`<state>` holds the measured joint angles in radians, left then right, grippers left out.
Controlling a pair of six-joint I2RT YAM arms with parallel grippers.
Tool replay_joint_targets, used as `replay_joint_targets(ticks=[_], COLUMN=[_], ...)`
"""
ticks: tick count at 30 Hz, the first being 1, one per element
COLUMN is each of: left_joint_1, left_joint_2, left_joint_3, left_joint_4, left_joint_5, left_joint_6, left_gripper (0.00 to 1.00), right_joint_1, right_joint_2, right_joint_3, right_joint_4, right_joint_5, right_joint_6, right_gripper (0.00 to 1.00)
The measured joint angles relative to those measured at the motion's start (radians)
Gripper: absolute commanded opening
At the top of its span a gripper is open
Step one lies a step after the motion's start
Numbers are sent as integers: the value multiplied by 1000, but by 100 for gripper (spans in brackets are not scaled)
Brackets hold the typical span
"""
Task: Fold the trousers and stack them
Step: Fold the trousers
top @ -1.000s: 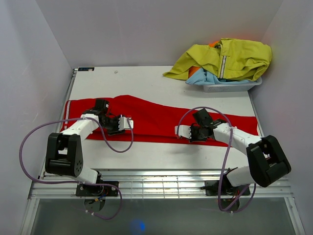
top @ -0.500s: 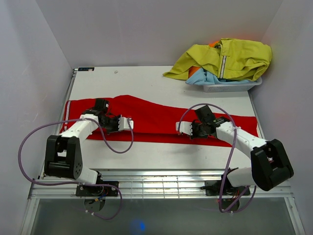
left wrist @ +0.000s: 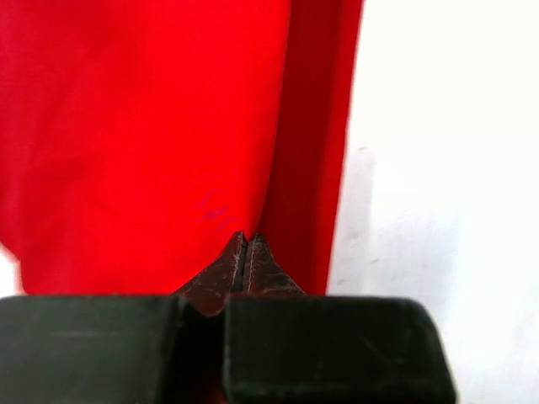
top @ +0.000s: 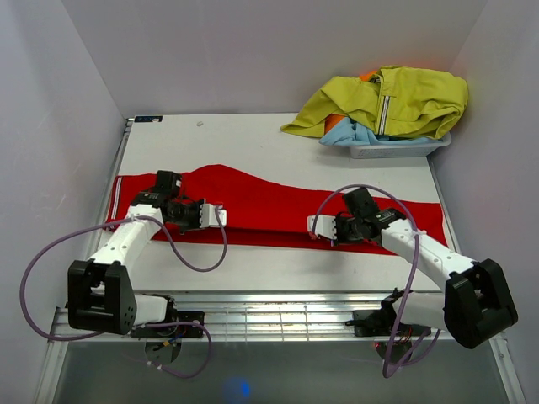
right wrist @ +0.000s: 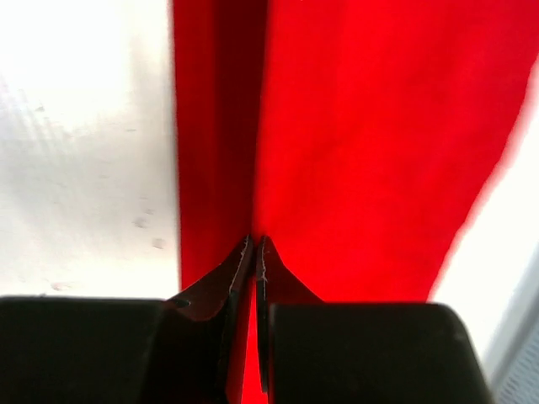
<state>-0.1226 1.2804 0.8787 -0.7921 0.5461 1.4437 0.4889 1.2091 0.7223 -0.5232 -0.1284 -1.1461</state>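
Note:
The red trousers (top: 261, 206) lie across the table from left to right, with a thin white stripe at the left end. My left gripper (top: 217, 215) holds up their left half near the front edge. In the left wrist view its jaws are shut (left wrist: 244, 237) at a fold line in the red cloth (left wrist: 152, 126). My right gripper (top: 314, 225) holds up the right half near the front edge. Its jaws are shut (right wrist: 255, 240) with red cloth (right wrist: 379, 126) between them.
A white tray (top: 396, 151) at the back right holds a yellow-green zip jacket (top: 396, 101), a light blue garment (top: 358, 133) and something orange. Bare white table (top: 253, 269) runs in front of the trousers. Grey walls close in both sides.
The left gripper has risen a little. The right gripper has risen a little. Both arms' elbows swung outward. The trousers' upper layer has lifted at the front edge.

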Motion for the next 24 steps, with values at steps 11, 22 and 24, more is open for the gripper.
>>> replay_joint_targets(ticks=[11, 22, 24], left_joint_1=[-3, -2, -3], left_joint_2=[182, 166, 160], left_joint_3=[-142, -153, -153], left_joint_4=[109, 168, 174], left_joint_5=[20, 5, -3], left_joint_6=[-39, -60, -61], left_gripper=[0, 50, 53], right_joint_1=[3, -117, -220], right_joint_2=[129, 72, 50], right_joint_3=[-80, 16, 92], right_joint_4=[88, -53, -108], right_joint_5=[-22, -36, -63], right_joint_6=[13, 92, 131], right_gripper=[8, 42, 40])
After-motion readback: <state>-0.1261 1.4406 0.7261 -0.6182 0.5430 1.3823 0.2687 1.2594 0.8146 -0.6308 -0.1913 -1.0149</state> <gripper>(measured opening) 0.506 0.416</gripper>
